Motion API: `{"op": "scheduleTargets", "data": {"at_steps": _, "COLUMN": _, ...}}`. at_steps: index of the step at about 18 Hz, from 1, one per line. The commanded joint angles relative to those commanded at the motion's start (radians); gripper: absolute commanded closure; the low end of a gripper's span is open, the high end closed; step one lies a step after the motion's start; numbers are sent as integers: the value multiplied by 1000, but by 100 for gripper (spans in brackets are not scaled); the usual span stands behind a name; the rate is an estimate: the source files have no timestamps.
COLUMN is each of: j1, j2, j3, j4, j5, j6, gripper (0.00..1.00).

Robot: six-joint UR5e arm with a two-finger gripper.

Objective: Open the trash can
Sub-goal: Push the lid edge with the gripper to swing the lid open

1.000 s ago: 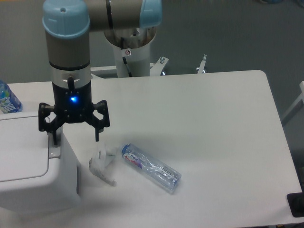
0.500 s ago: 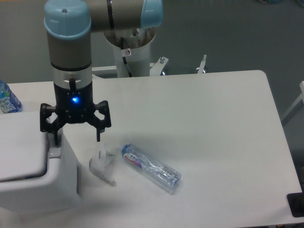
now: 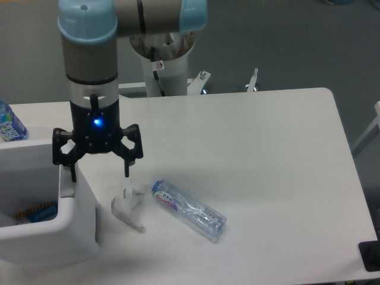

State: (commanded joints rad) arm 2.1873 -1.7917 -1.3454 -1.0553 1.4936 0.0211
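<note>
The trash can (image 3: 71, 222), a large white boxy bin with rounded corners, sits at the near-left part of the white table (image 3: 267, 148), cut off by the left edge of the picture. Its long axis cannot be told for sure, since part of it is out of view; the visible body runs roughly left-right, its right end wall facing the table's middle. Top is open: interior visible from above. No lid surface shows over the opening.

Contents of the bin: something blue (image 3: 43, 212) lying against the inner right wall, with an orange ribbed strip (image 3: 31, 210) just beside it on the left (too small to identify either).

The gripper (image 3: 99, 176) hangs tilted above the bin's right end. Jaws are spread wide: the left fingertip is down at the grey push tab (image 3: 67, 189) on the bin's right rim, the right one hangs outside the bin wall, above the table. A blue indicator light is lit on the gripper body. Whether the left fingertip actually presses on the tab cannot be told.

On the table, just right of the bin: a crumpled white wad (image 3: 127, 205), and near it a clear plastic bottle (image 3: 189, 209) lying on its side, pointing diagonally from upper left to lower right. A second bottle (image 3: 10, 123) with a blue label stands at the far-left edge, behind the bin.
</note>
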Motion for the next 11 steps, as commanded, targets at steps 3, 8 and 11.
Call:
{"op": "scheduleTargets", "data": {"at_steps": 3, "j1": 14, "j2": 15, "j3": -12, "j4": -24, "j5": 178, "j6": 110, "gripper": 0}}
{"op": "scheduleTargets", "data": {"at_steps": 8, "j1": 77, "j2": 86, "j3": -18, "j4": -239, "j5": 249, "j6": 415, "gripper": 0}}
{"op": "scheduleTargets", "data": {"at_steps": 11, "j1": 123, "j2": 110, "j3": -43, "j4": -256, "j5": 251, "j6": 484, "gripper": 0}}
